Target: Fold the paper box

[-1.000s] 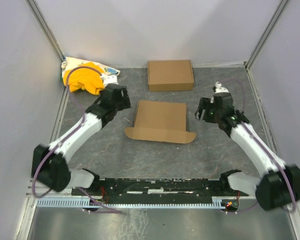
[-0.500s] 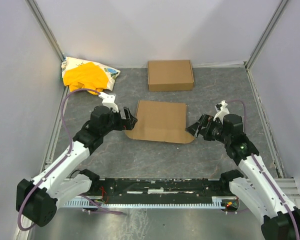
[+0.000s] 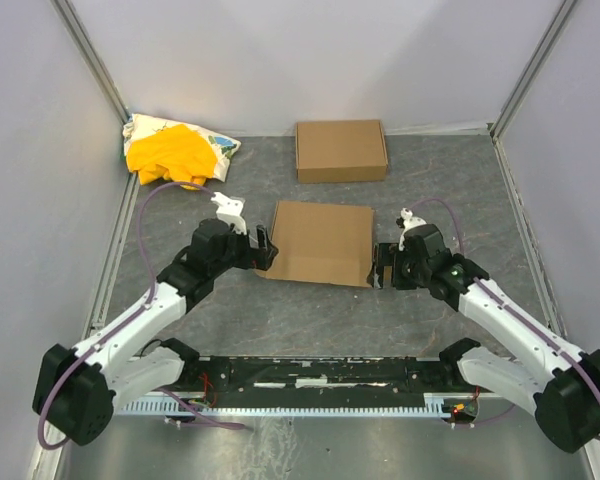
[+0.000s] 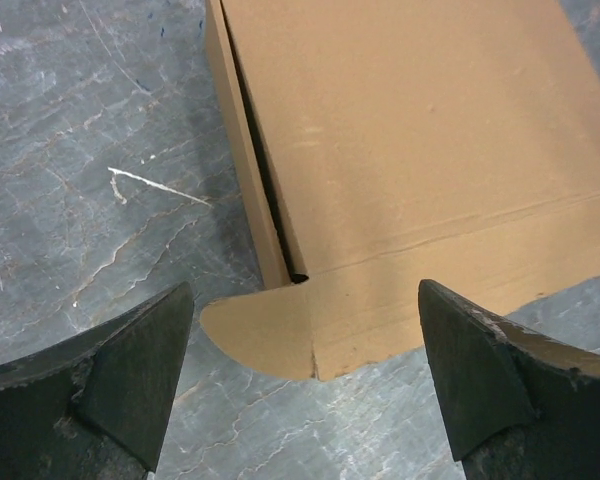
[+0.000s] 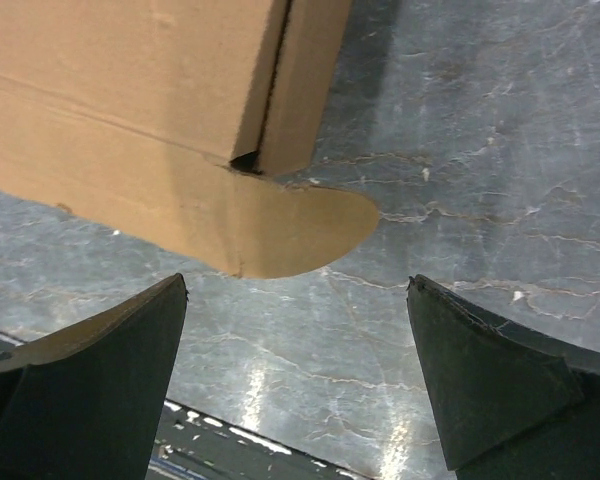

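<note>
The paper box (image 3: 321, 241) lies as a flat brown carton in the middle of the table, its front flap with rounded end tabs lying flat toward me. My left gripper (image 3: 265, 250) is open at the box's near left corner; in the left wrist view the box (image 4: 410, 150) and its rounded tab (image 4: 265, 335) sit just ahead of the gripper (image 4: 305, 385). My right gripper (image 3: 383, 266) is open at the near right corner; in the right wrist view the box (image 5: 130, 100) and the right tab (image 5: 305, 235) lie just ahead of the gripper (image 5: 295, 385). Neither touches the box.
A second neat brown carton (image 3: 341, 150) lies at the back centre. A yellow cloth bundle (image 3: 175, 152) sits in the back left corner. Grey walls enclose the table on three sides. The black base rail (image 3: 310, 375) runs along the near edge.
Both grippers have closed in on the box's near corners, the left moving right, the right moving left and back. The box has not moved.
</note>
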Motion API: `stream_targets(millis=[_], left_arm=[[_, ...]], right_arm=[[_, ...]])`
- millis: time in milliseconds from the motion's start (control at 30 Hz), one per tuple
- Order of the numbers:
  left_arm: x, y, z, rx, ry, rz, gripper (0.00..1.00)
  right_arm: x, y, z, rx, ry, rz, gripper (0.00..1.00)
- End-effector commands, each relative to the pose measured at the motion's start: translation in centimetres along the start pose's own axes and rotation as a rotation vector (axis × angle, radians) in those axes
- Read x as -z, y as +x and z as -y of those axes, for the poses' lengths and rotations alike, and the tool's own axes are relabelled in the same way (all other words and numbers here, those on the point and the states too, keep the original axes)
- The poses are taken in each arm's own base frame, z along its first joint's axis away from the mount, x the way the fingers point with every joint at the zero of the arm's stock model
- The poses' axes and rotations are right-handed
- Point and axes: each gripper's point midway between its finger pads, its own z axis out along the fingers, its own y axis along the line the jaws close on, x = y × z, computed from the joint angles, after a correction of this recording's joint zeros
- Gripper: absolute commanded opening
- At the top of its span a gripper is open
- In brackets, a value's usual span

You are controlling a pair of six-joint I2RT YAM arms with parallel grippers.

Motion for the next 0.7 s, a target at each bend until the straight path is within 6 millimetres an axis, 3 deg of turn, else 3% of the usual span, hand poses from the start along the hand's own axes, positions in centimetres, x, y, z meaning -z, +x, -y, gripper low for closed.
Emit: stream_targets(millis=[0, 233, 433, 667], left_arm=[[-1.5, -0.8, 0.0, -0.102, -0.013, 0.004, 0.99], [-2.1, 0.7, 0.3, -0.156, -0.002, -0.05, 0.97], [-1.3, 1.7, 1.3, -0.205, 0.038, -0.053, 0.95], [-1.5, 2.3, 0.8, -0.239, 0.008, -0.081, 0.94]], right_arm=[[0.2, -3.2, 0.6, 0.033, 0.081, 0.108, 0.99], [0.1, -4.1, 0.9, 0.057, 0.111, 0.121, 0.99], [-1.0, -3.5, -0.2, 0.08, 0.054, 0.057, 0.99], [-1.8, -2.8, -0.9, 0.093, 0.013, 0.02, 0.99]])
